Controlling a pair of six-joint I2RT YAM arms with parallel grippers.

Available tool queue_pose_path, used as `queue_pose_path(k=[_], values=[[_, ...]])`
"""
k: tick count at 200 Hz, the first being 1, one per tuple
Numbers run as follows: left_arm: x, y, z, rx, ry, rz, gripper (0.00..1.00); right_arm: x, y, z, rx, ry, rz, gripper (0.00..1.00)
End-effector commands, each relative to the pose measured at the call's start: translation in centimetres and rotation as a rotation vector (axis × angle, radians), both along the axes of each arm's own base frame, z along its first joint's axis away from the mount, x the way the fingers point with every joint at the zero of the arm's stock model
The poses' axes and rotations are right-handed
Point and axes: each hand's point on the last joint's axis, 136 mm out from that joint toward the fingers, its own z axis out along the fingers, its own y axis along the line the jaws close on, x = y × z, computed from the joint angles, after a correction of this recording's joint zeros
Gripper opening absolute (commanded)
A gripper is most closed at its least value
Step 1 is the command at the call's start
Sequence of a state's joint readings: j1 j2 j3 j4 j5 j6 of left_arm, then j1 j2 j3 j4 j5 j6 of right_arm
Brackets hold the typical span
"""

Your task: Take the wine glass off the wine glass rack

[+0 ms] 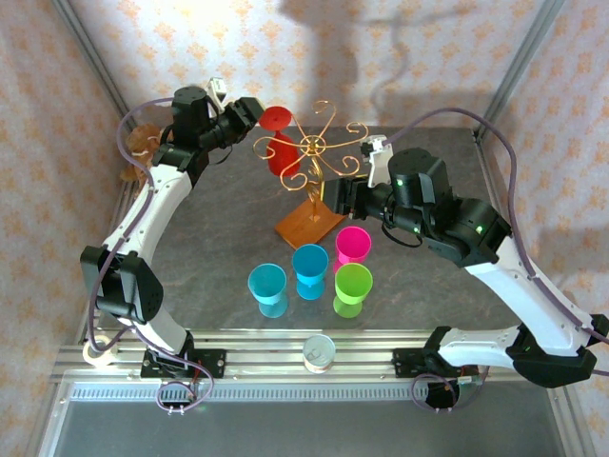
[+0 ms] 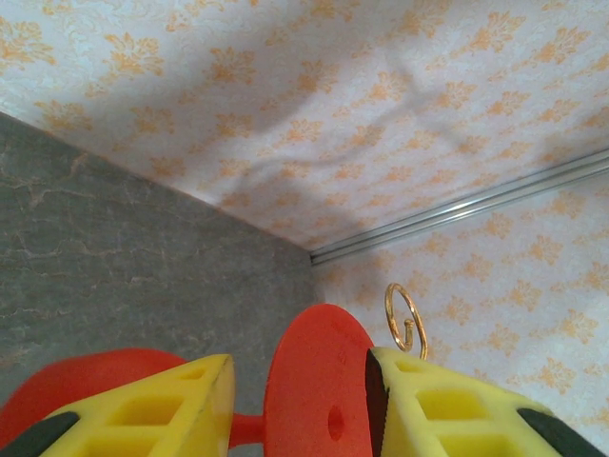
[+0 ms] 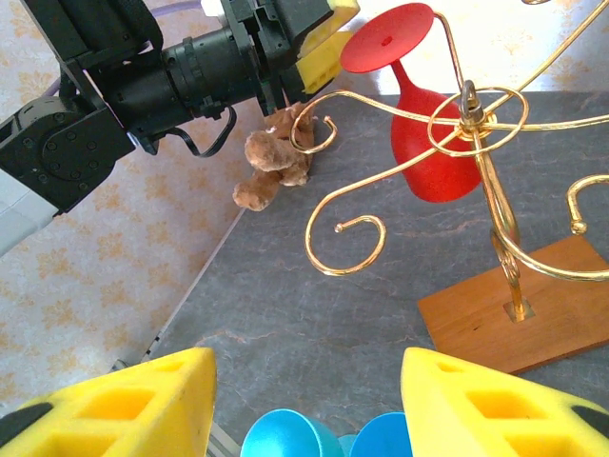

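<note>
— Two pincers, one of them at the glass. The left gripper (image 2: 300,400) stands partly open astride the round foot of the smooth red wine glass (image 2: 319,381). One black pad looks to touch the disc, and the other yellow finger (image 2: 143,409) has a gap beside it.
— Where does the glass hang?
— Upside down on the gold wire wine glass rack (image 1: 319,145), foot uppermost and bowl below, on an arm left of the hub. The rack has a thin post, curled arms and a square orange-brown wooden base (image 1: 306,227), and it stands on the grey marbled table (image 1: 219,238).
— The other one?
— The right gripper (image 3: 304,381) is about half open, with nothing between its hollow-celled yellow fingers. Its camera catches the rack's hub and a fuzzy brown toy bear (image 3: 271,162) at the table's edge. The left wrist camera catches one gold curl (image 2: 404,319) beside the foot.
— From above?
— Four smooth, plastic-looking cups: a blue cup (image 1: 267,286), a second blue cup (image 1: 309,267), a pink cup (image 1: 352,245) and a green cup (image 1: 353,286), clustered before the base.
</note>
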State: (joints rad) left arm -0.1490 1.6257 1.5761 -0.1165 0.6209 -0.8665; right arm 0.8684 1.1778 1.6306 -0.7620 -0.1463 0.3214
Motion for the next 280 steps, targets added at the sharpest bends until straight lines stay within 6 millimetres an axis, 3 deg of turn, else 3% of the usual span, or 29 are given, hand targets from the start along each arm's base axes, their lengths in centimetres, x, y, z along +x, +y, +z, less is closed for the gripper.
queue_pose_path(k=[1, 194, 280], values=[[0.0, -0.2, -0.2, 0.012, -0.005, -0.009, 0.39, 0.1, -0.5, 1.0, 0.031, -0.026, -0.022, 0.54], [-0.2, -1.6, -0.6, -0.01, 0.004, -0.049, 0.33, 0.2, -0.5, 0.8, 0.026, -0.026, -0.024, 0.54], [0.0, -1.7, -0.8, -0.031, 0.006, -0.051, 0.2, 0.3, -0.5, 0.7, 0.021, -0.022, -0.025, 0.54]])
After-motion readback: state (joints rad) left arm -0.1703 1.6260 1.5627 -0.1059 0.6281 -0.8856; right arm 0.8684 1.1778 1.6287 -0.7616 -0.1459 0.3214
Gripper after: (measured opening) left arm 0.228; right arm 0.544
